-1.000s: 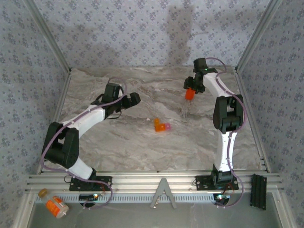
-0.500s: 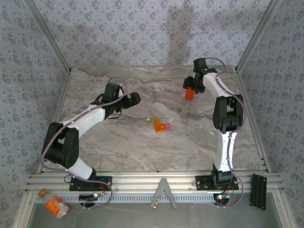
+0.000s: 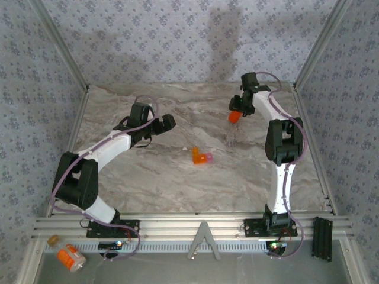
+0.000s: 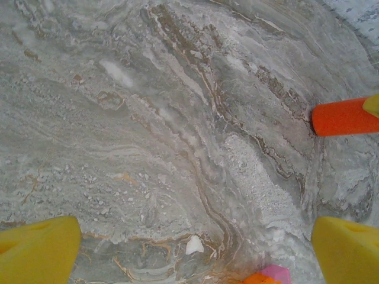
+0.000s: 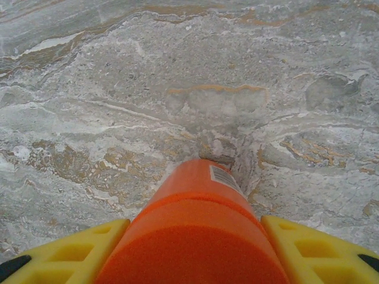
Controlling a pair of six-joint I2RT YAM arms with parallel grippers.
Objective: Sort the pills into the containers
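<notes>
Pill bottle [image 5: 198, 189] in right tool [image 5: 193, 225], box [image 3: 201, 157] mid-table

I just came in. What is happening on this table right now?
Two robot arms are here to sort pills into containers. The right claw grips the orange pill bottle right of centre on the marble table. The left claw hangs open left of centre, holding nothing. A small orange box with a pink end lies near the middle.

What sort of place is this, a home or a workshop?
Most likely a robot test cell, not a home: a grey marble-patterned tabletop, enclosed by floral-patterned wall panels and bare aluminium frame rails.
</notes>
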